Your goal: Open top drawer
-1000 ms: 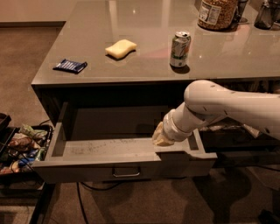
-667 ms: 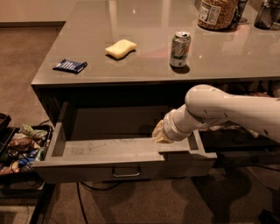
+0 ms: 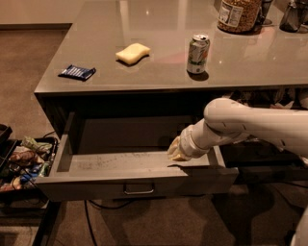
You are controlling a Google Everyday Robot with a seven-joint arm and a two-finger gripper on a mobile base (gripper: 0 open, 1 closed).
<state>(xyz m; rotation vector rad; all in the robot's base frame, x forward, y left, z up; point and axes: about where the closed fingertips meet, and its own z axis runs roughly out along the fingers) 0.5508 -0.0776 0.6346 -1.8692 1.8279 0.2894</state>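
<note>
Top drawer (image 3: 134,178) stands well out from under the front edge of the bench (image 3: 154,72), with the gripper (image 3: 178,150) tucked inside just behind its front panel, toward the right end — likely for dragging it outward, and it's closed.

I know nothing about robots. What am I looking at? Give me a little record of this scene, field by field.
Drawer: wide dark-grey top drawer, pulled out, scuffed grey interior showing
Handle: rectangular metal loop handle, centre of the drawer front, nothing touching it
Gripper: gripper inside the drawer, right of centre, just behind the front panel
Arm: white robot arm, reaching in from the right
Counter: glossy grey countertop
On counter: yellow sponge, green-and-white drink can, flat blue packet, brown jar
</note>
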